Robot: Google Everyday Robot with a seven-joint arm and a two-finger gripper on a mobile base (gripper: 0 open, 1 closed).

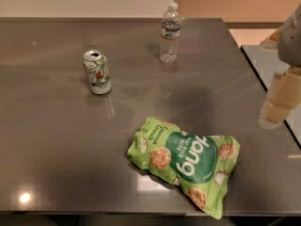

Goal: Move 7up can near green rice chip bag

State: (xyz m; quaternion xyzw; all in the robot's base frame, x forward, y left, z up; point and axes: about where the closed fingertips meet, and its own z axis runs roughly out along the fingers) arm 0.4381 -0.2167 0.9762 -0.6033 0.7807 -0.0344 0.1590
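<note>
1. Grey and glossy, the worktop (56,164) fills most of the view and carries three things, with a bright spot of reflected light near its front left corner.
2. The 7up can (97,72) stands upright on the far left part of the worktop. It is silver-white with green and red markings, and the dark opening in its top shows.
3. The green rice chip bag (186,161) lies flat at the near right, close to the front edge. Its white lettering reads upside down from the camera, and pictures of round chips show on it.
4. The can and the bag are well apart, with bare worktop between them.
5. A clear water bottle (170,33) with a white cap stands upright near the far edge, to the right of the can and apart from it.
6. The claw (278,102) shows as pale, blurred shapes at the right edge of the view, over the worktop's right side and away from all three things. It is apart.
</note>
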